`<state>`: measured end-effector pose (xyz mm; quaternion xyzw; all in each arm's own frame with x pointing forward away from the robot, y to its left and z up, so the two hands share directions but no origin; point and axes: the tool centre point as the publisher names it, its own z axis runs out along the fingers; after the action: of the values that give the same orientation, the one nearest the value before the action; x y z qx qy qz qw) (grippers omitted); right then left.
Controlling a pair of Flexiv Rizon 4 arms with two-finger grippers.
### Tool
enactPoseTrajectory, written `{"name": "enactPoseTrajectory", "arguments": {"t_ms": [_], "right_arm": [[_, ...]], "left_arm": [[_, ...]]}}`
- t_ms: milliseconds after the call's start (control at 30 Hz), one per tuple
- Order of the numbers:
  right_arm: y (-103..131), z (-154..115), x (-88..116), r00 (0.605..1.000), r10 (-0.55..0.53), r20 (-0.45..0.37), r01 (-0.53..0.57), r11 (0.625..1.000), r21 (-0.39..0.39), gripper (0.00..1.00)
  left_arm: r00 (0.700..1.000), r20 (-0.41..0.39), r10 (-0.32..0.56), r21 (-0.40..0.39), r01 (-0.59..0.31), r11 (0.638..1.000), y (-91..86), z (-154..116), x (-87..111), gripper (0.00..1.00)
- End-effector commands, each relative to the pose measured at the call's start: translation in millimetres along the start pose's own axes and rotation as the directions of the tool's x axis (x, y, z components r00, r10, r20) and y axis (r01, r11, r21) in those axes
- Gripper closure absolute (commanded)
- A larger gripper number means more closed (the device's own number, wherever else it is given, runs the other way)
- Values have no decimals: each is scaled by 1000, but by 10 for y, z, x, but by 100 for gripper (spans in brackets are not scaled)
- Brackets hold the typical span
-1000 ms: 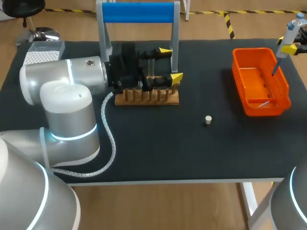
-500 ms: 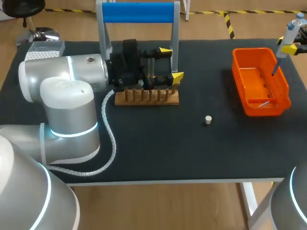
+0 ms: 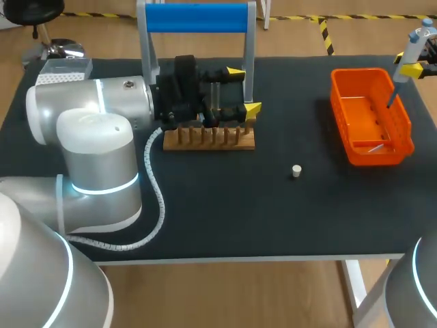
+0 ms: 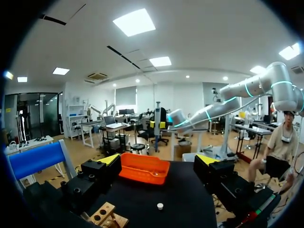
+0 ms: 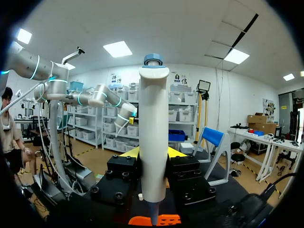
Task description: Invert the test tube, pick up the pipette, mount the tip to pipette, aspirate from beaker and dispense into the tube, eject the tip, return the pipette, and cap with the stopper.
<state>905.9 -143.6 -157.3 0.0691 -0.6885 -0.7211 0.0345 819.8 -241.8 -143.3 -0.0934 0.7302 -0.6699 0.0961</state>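
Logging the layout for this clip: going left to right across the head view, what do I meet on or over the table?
In order: white box → wooden rack → small white stopper → orange basket → pipette.

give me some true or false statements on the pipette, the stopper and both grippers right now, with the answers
1. The right gripper is shut on the pipette. True.
2. The stopper sits inside the orange bin. False: it lies on the black table, apart from the bin.
3. The left gripper is at the wooden rack with its fingers open. True.
4. The pipette lies flat on the table. False: it is held in the air, its lower end over the orange bin.
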Motion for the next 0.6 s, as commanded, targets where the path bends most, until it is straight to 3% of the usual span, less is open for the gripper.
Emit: {"name": "enactPoseTrajectory", "arguments": {"t_ms": [33,400,600], "right_arm": [[13,46,25,1000,-1,-2,1,1000,3,100],[24,739,187,999,-12,-47,12,1000,12,100],[-19,1048,283,1000,-6,-2,6,1000,23,100]], "left_arm": [[1000,2,0,2,0,1000,6,10,4,0],[1000,2,0,2,0,1000,6,10,4,0],[1000,2,0,2,0,1000,6,10,4,0]]}}
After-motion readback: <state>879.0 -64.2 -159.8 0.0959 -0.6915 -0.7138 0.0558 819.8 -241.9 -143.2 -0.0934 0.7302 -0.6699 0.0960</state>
